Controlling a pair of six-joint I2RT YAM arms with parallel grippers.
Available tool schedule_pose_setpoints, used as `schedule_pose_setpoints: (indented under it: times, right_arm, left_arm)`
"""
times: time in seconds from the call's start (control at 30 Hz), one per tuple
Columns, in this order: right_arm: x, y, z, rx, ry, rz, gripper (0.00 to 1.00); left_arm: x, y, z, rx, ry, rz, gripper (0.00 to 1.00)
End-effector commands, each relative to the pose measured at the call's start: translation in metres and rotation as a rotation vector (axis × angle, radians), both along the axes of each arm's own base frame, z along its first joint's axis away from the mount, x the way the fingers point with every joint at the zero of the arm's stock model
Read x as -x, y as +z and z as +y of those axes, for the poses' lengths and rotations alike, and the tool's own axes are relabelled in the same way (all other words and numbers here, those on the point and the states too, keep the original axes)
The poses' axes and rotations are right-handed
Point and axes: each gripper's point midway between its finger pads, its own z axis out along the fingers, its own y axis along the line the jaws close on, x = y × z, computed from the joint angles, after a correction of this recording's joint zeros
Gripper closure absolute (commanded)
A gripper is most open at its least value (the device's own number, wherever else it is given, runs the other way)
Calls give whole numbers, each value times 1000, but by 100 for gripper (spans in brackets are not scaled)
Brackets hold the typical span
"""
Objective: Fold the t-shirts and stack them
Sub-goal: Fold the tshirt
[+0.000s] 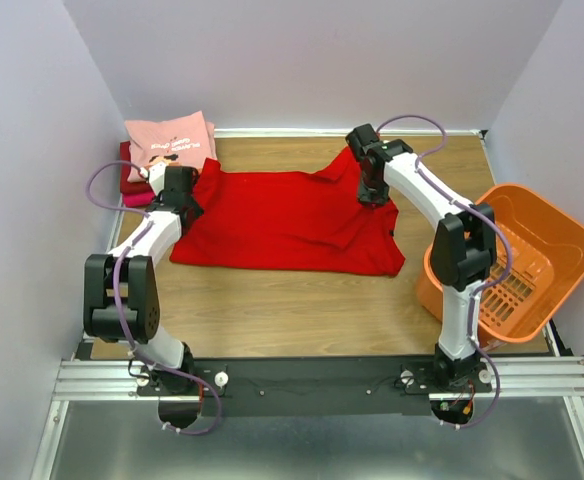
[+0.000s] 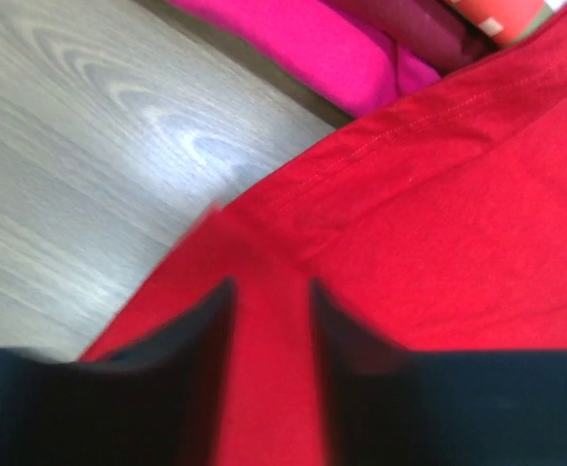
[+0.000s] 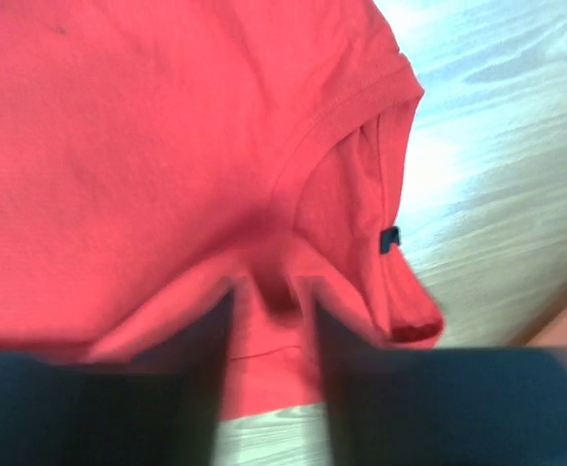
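Observation:
A bright red t-shirt lies spread on the wooden table, with a fold along its far edge. My left gripper is low over the middle of its left edge; in the left wrist view the fingers stand apart with flat red cloth between them. My right gripper is at the shirt's right far corner by the collar; its fingers also stand apart, with a raised pinch of red cloth in the gap. At the back left sits a stack: the pink printed tee on top of dark red and magenta tees.
An orange plastic basket leans tilted at the table's right edge, beside the right arm. Walls close in the table on the left, back and right. Bare wood lies between the red shirt and the arm bases.

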Motion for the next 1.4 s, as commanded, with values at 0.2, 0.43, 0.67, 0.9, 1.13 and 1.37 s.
schedule_pose_setpoints:
  times: [0.2,0.43,0.67,0.9,1.13,1.37]
  right_arm:
    - [26,11,-10,-30,17,21,23]
    - [69,-7,-18,-60,23,91,23]
    - [88,-19,-24,-58,10,136,23]
    - [93,-24,-23,-72,8,138,23]
    - [101,-25,-25,-82,-5,133,23]
    - [113,-29,-27,-93,-18,144,23]
  left_arm:
    - [0,16,4,-33,-39,-1,26]
    - [28,-15,3,-4,-47,74,21]
    - [57,-53,18,81,25,172,22]
    - [79,-76,26,123,126,224,25]
    - [83,-85,25,156,141,241,31]
    - [89,-58,37,130,192,180,30]
